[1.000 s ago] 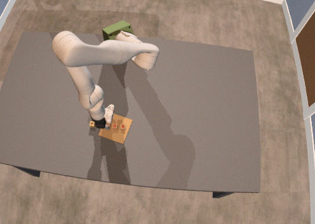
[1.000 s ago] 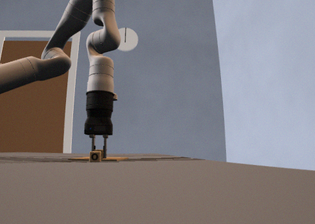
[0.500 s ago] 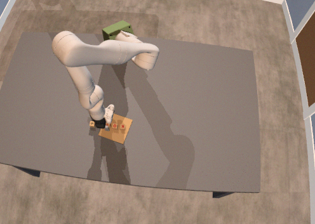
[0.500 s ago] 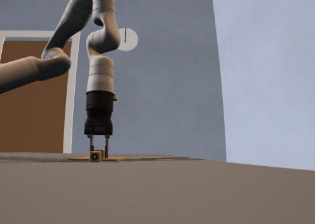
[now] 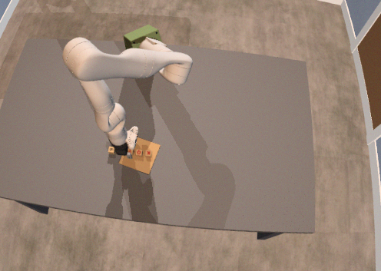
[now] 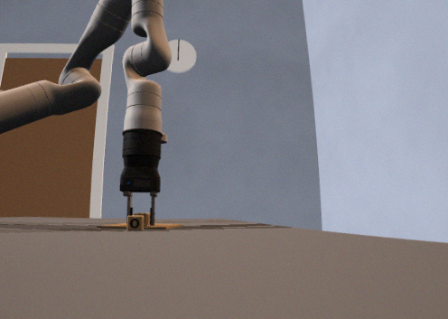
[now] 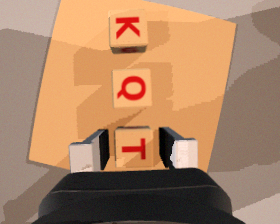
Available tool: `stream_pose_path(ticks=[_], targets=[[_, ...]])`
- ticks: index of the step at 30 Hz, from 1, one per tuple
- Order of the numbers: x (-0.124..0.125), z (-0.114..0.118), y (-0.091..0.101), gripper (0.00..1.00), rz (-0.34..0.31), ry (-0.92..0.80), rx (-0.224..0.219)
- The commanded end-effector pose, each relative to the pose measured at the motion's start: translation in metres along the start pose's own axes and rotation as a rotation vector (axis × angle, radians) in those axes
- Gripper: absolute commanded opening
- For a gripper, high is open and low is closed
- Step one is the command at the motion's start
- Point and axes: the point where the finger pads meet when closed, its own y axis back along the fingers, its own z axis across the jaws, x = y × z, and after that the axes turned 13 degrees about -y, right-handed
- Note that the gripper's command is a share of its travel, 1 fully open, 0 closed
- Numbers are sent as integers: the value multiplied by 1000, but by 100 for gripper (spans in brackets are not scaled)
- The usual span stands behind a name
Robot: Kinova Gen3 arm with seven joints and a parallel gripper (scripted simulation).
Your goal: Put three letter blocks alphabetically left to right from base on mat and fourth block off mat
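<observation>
Three light wooden blocks with red letters lie in a nearly straight row on the orange mat: the K block, the Q block in the middle and the T block. From the robot's base they read K, Q, T from left to right. Small gaps part them. My gripper is open and low around the T block, with a gap at each side. The fourth block lies off the mat, beyond the T end; a dark round letter shows on its side.
The grey table carries the mat, which is turned slightly relative to the row. The fourth block stands close to my gripper's outer side. A green box is at the table's back edge, by the arm.
</observation>
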Motion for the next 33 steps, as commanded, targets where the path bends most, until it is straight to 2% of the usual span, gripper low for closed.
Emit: stream_pose_path(ticks=[1, 16, 33], targets=[[0, 0, 1, 79, -1, -3, -2], [0, 1, 5, 79, -1, -3, -2], [-1, 2, 20, 79, -1, -5, -3]])
